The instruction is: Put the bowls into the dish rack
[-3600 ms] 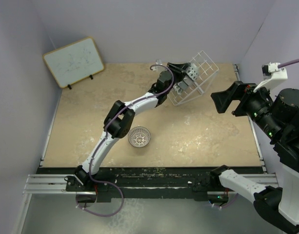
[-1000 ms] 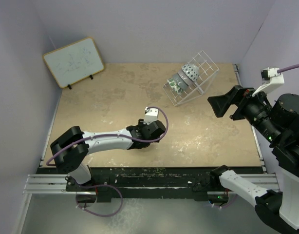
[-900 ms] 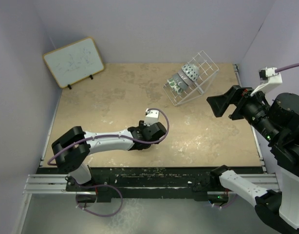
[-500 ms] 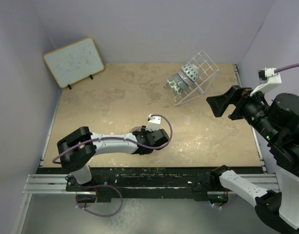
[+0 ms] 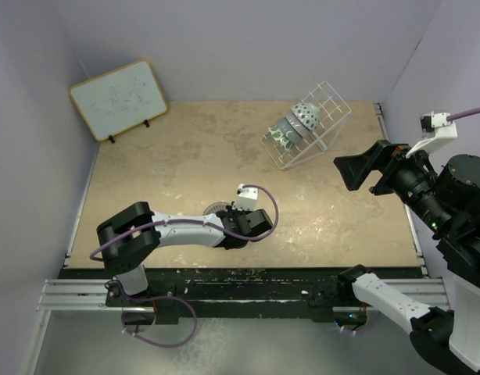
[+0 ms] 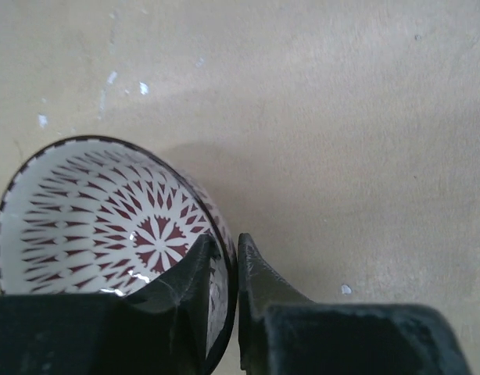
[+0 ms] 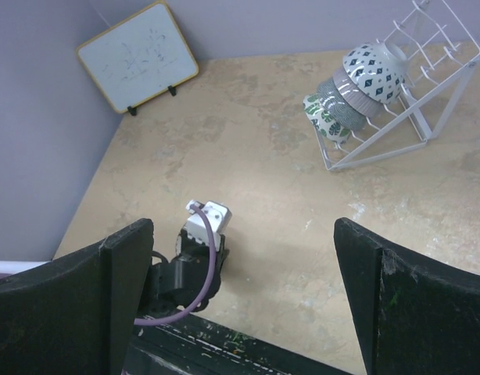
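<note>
A brown-red and white lattice bowl point(image 6: 91, 223) is at the near middle of the table; only its edge point(image 5: 216, 208) shows from above, under my left wrist. My left gripper point(image 6: 234, 244) point(image 5: 228, 225) is shut on its right rim, one finger inside and one outside. The white wire dish rack point(image 5: 327, 105) stands slanted at the back right and holds four bowls on edge: blue-patterned point(image 7: 371, 65), pale pinkish-grey, grey and green-and-white point(image 7: 322, 117). My right gripper point(image 7: 240, 226) point(image 5: 356, 169) is open and empty, raised high at the right.
A wood-framed whiteboard point(image 5: 119, 98) leans at the back left corner. Purple walls close in the table on three sides. The arm bases and a black rail point(image 5: 248, 285) run along the near edge.
My left arm left the rack, came down to the lattice bowl and closed on its rim. In the last second it shifted slightly right. The right arm barely moved.
</note>
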You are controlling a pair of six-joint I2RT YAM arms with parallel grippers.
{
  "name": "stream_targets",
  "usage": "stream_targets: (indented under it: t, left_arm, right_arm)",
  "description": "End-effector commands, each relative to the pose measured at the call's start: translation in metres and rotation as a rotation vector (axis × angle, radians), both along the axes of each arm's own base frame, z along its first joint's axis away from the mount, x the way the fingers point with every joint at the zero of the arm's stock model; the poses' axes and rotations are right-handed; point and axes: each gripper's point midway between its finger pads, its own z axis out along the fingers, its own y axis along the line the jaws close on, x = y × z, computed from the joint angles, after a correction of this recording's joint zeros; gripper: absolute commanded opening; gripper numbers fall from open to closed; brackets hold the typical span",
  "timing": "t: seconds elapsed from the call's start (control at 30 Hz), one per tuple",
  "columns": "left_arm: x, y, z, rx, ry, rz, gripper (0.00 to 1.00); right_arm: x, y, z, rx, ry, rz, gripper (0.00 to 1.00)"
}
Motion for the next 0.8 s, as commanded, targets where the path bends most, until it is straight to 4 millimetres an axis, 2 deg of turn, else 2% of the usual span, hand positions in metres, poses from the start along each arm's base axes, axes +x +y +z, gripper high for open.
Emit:
stream_targets:
  t: [0.0, 0.03, 0.07, 0.27, 0.5, 0.6, 0.77]
  left_arm:
    - [0.003, -0.003, 0.018, -0.038, -0.029, 0.017, 0.08]
    - [0.004, -0.004, 0.022, -0.042, -0.032, 0.013, 0.02]
    - [0.004, -0.005, 0.025, -0.049, -0.034, 0.009, 0.0]
    - [0.004, -0.035, 0.063, -0.215, -0.041, -0.042, 0.0]
    - [0.017, -0.084, 0.154, -0.591, -0.129, -0.139, 0.0]
    - [0.03, -0.096, 0.194, -0.771, -0.161, -0.169, 0.0]
    - [0.064, -0.102, 0.249, -1.071, -0.186, -0.212, 0.0]
  right_arm:
    - [0.006, -0.001, 0.01, 0.017, -0.037, -0.02, 1.0]
    - [0.006, -0.001, 0.01, 0.018, -0.037, -0.018, 1.0]
    - [0.007, 0.0, 0.01, 0.018, -0.038, -0.017, 1.0]
    - [0.01, 0.002, 0.006, 0.017, -0.031, -0.017, 1.0]
    - [0.011, 0.003, 0.006, 0.018, -0.031, -0.013, 1.0]
    - [0.012, 0.002, 0.006, 0.014, -0.031, -0.015, 1.0]
    - [0.011, 0.002, 0.009, 0.013, -0.033, -0.016, 1.0]
